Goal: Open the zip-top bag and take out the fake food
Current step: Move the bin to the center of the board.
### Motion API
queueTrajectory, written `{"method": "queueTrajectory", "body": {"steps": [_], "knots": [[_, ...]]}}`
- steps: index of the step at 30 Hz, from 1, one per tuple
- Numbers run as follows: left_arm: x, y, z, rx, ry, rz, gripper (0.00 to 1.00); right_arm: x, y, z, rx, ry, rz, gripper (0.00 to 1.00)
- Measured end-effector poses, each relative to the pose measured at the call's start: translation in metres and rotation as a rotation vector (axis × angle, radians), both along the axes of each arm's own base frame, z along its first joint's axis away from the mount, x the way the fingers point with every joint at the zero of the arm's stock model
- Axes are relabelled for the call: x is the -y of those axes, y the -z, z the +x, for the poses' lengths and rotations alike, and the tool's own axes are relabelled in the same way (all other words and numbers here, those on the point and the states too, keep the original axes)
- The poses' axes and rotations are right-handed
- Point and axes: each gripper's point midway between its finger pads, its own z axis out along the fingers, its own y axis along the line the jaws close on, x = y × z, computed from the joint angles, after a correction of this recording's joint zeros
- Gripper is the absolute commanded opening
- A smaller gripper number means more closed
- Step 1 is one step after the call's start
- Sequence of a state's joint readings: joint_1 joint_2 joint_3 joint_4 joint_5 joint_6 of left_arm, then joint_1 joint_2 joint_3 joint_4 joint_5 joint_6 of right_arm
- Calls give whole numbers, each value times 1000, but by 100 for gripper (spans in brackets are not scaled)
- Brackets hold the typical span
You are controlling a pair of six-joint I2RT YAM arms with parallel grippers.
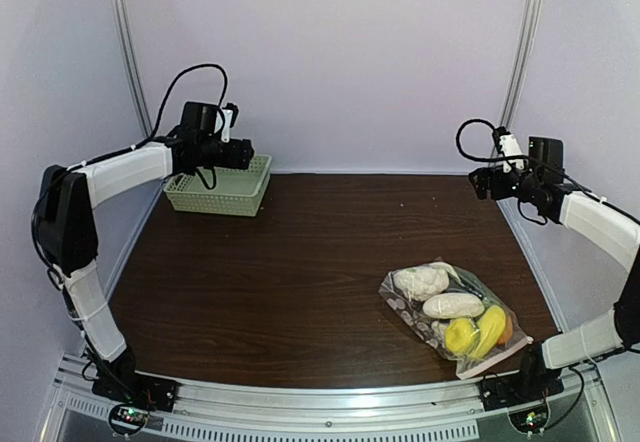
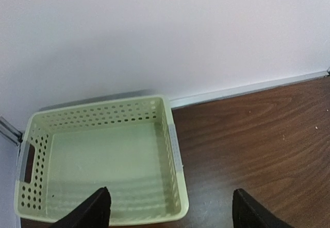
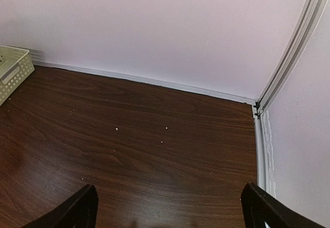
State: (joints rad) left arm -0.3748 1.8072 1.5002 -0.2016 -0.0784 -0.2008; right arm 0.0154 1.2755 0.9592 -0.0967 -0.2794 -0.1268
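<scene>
Near right on the bench (image 1: 280,282): bag (image 1: 405,310), food (image 1: 452,306) inside. Long axis runs far-left to near-right, zip strip at the near-right end. Right claw (image 1: 482,184) wide, empty, directly beyond the bag and nearer it. Left claw (image 1: 246,153) wide, over basket (image 1: 220,192).

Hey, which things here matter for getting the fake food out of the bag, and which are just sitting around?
For the job:
- zip-top bag, near the right arm's base
- fake food, inside the bag
- left gripper and right gripper, both open

Just lying about:
- green basket, back left
</scene>
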Motion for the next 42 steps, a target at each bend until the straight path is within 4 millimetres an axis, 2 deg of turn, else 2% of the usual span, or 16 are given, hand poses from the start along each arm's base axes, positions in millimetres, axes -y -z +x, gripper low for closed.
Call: {"method": "queueTrajectory", "body": {"steps": [5,7,10,14,21,24,29,37,40,42], "knots": [[22,-3,68,22,-14,-2,86,-2,11,-3,-17,-20,-11,99],[27,1,89,27,-28,4,88,-6,18,-5,-28,-46,-18,99],[30,16,111,20,-51,18,89,-13,28,-10,-45,-96,-26,100],[29,48,122,-36,-66,45,90,-22,35,-14,-57,-156,-28,100],[29,103,115,-166,-48,73,89,-34,44,-16,-73,-235,-28,100],[32,113,112,-197,-32,68,83,-37,47,-18,-81,-251,-27,100],[41,118,104,-239,16,28,73,-39,48,-19,-82,-268,-28,100],[51,133,87,-334,68,-14,70,-42,55,-20,-102,-292,-25,100],[50,146,70,-402,78,-18,70,-43,56,-21,-104,-297,-25,100],[47,155,52,-458,84,-16,69,-43,56,-21,-104,-299,-25,100]]}}
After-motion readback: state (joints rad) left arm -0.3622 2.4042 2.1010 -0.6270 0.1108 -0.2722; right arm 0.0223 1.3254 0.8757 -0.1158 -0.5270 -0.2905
